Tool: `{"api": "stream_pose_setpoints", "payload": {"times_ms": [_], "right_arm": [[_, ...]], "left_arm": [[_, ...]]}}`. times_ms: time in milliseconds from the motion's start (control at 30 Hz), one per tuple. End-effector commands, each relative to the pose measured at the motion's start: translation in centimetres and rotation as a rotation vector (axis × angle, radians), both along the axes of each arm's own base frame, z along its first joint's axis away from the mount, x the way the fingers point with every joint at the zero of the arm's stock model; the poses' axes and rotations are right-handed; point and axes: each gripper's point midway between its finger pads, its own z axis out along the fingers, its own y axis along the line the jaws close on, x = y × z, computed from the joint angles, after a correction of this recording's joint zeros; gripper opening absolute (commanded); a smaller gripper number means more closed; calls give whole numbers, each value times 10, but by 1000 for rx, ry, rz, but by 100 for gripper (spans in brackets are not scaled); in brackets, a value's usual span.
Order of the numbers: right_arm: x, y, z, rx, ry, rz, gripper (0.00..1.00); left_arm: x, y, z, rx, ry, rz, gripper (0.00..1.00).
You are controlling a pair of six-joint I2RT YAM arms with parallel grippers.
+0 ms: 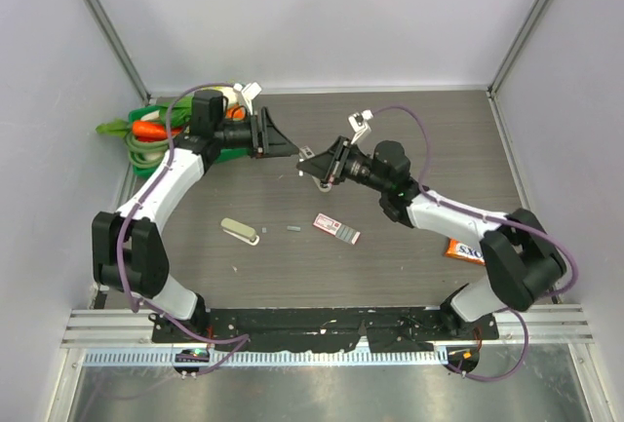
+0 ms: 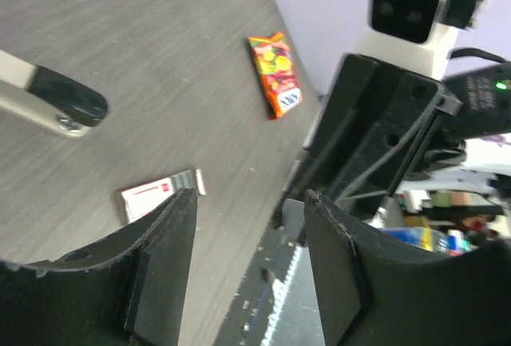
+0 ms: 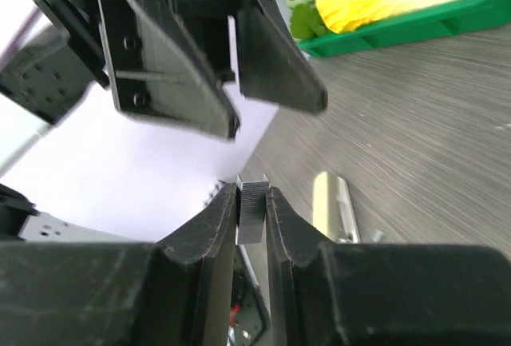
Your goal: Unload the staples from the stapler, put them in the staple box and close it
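- Between the tips of the right claw [image 3: 252, 196] sits a little ribbed grey block that looks like staples [image 3: 252, 216]. The claw is pinching it from both sides.
- Right under that claw, the stapler [image 2: 48, 100] lies flat on the table [image 1: 244, 183]. It is a slim pale metal bar with a black end. Neither claw touches it.
- Facing the right claw, tip to tip, is the left claw [image 2: 249, 198]. Both are up in the air, close together but not touching. The left claw's two fingers are spread wide, with nothing between them.
- Nearer the arm bases, a tiny grey strip [image 1: 293, 229] lies alone on the table. It looks like more staples, but it is too small to be sure.
- Just beside that strip, on its right, lies a small pink-and-white box [image 1: 336, 229].
- On the strip's left lies a beige rounded stapler-like thing [image 1: 239, 231] with a white base.
- An orange snack packet [image 1: 462, 249] lies far to the right, partly under the right arm.
- A green basket [image 3: 447, 17] sits in the far left corner, with toy vegetables in it.
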Motion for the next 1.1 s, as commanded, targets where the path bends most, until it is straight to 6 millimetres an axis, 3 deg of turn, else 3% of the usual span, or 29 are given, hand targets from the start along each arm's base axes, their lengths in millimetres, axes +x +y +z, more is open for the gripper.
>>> {"api": "stream_pose_setpoints", "payload": {"times_ms": [0, 33, 67, 100, 200, 400, 433, 700, 933, 1067], "right_arm": [[-12, -27, -2, -152, -82, -74, 16], [-17, -35, -21, -213, -37, -83, 16], [-18, -45, -14, -228, -54, -128, 16], [-22, -55, -33, -316, -22, -139, 16], [-24, -91, -44, -462, 3, -270, 15], [-26, -162, -55, -667, 60, -512, 12], [-25, -173, -46, -666, 51, -569, 12], [-34, -201, -42, -701, 69, -651, 10], [-38, -208, -40, -700, 60, -667, 9], [-39, -210, -42, -704, 62, -670, 9]], "left_arm": [[16, 15, -17, 213, -150, 49, 60], [13, 14, -28, 255, -144, 38, 60], [17, 15, -39, 296, -166, 26, 60], [18, 13, -48, 329, -174, 23, 59], [10, -3, -77, 419, -204, -57, 57], [-27, -51, -121, 570, -313, -290, 55], [-30, -56, -127, 591, -332, -319, 55], [-42, -98, -151, 630, -347, -429, 51], [-23, -103, -177, 719, -342, -337, 47], [-23, -102, -191, 798, -375, -289, 46]]}}
